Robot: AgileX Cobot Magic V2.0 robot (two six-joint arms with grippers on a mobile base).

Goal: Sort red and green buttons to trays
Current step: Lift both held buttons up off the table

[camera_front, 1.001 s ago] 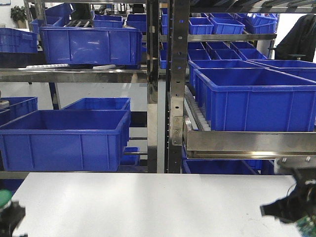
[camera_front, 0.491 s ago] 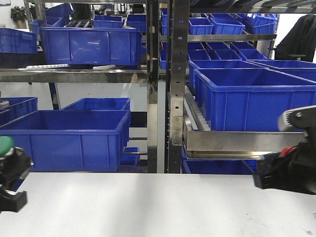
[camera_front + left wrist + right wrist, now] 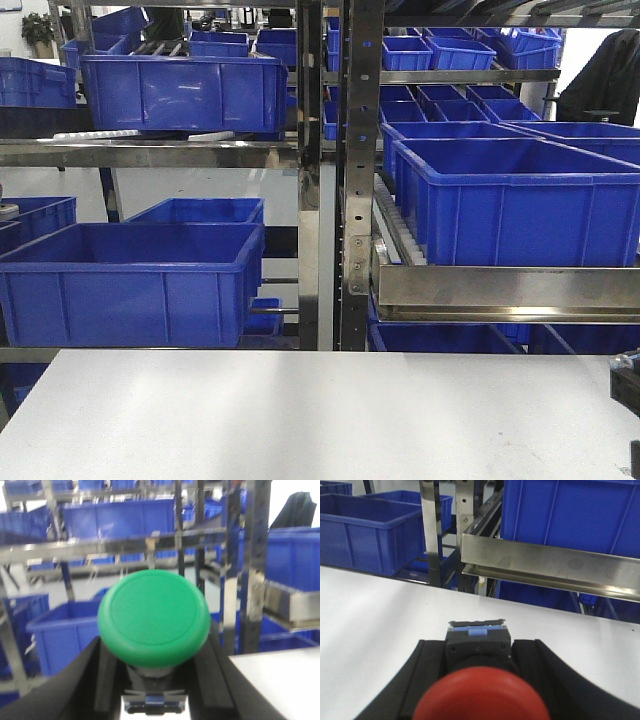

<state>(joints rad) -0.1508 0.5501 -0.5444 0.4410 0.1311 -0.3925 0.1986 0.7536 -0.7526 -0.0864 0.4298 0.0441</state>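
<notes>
As wrists show — left end effector (image 3: 156, 677) grips green button (image 3: 154, 617) | right end effector (image 3: 478, 655) grips red button (image 3: 481, 696)

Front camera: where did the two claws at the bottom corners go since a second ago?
Both rose, then left this view: the left gripper, still clamping its green button, is gone from the left edge; the right gripper, holding a red button, is barely a sliver at the right. Blue crates, rack and white table are unchanged.

Matte black left gripper (image 3: 156, 645), fingers (image 3: 75, 690) broad and smoothly curved. Same matte black on right gripper (image 3: 479, 645), fingers (image 3: 560, 675) flaring wide. Dark, blocky sliver of right arm (image 3: 630, 385) at bench (image 3: 300, 420) right edge.
</notes>
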